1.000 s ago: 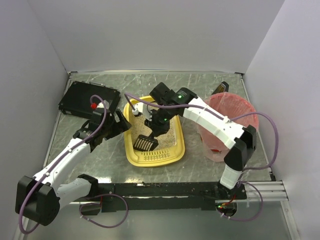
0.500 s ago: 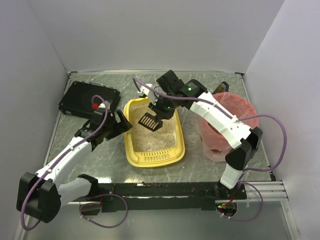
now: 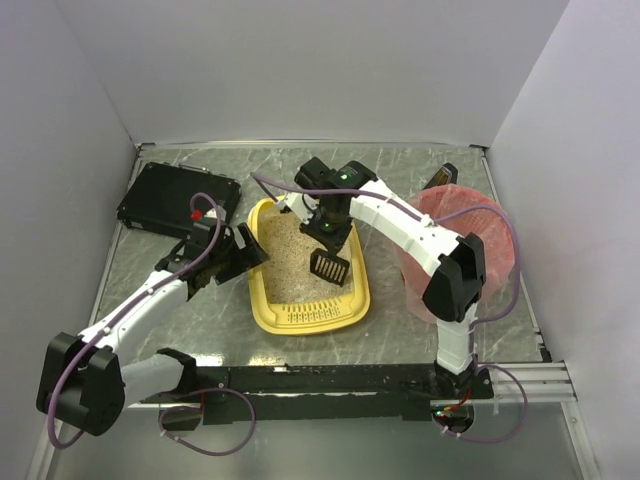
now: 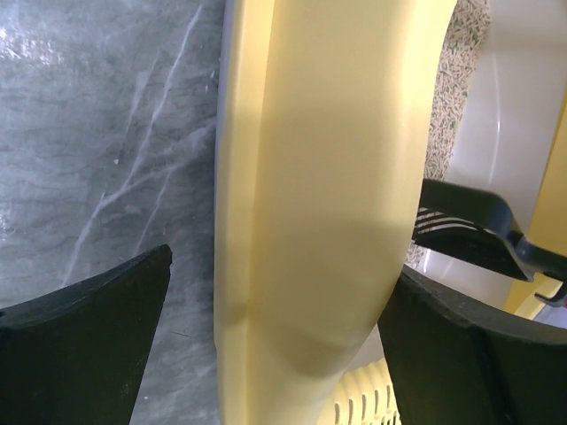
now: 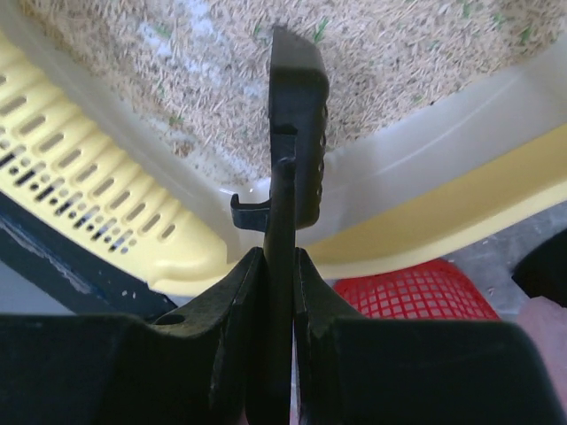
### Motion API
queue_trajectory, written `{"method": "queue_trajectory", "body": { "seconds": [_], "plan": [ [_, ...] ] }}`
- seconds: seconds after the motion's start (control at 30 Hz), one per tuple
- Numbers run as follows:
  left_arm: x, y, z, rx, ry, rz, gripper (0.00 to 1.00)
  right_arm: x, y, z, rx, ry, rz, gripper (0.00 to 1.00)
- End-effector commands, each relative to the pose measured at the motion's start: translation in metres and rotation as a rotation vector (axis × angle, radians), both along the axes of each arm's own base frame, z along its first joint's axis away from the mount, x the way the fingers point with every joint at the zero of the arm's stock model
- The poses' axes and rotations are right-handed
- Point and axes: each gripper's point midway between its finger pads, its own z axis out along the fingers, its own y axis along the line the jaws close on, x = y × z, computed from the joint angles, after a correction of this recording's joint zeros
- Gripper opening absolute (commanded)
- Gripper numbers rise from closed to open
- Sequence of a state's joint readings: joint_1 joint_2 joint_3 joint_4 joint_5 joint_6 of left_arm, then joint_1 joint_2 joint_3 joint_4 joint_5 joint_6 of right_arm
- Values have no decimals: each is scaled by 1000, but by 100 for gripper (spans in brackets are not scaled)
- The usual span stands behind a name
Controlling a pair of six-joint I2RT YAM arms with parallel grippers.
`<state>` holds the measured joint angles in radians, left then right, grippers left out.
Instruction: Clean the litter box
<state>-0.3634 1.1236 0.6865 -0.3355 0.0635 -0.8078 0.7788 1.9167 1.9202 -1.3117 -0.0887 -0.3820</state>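
Litter box (image 3: pixel 305 318), one; right gripper (image 5: pixel 279 258) tight on one scoop (image 5: pixel 299 106); left gripper (image 3: pixel 245 246) agape.

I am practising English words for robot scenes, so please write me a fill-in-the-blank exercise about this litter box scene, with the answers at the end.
1. The right gripper is shut on the handle of a black slotted ___.
2. The left gripper has its jaws ___, one finger on each side of the litter box rim.
3. In the top view, the pink-red bin stands to the ___ of the litter box.
Missing words: scoop; open; right.
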Motion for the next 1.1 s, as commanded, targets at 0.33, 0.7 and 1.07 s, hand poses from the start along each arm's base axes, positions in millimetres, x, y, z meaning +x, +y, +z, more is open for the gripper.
{"method": "queue_trajectory", "body": {
  "seconds": [0.33,0.7,1.07],
  "plan": [
    [-7,-20,-10,-117,44,-42,91,-60,-3,-11,128,364,-270,0],
    [-7,-19,-18,-119,68,6,83,-17,21,-34,220,370,-572,0],
    [-8,-26,-27,-120,101,9,78,13,66,-41,462,362,-800,0]
  ]
}}
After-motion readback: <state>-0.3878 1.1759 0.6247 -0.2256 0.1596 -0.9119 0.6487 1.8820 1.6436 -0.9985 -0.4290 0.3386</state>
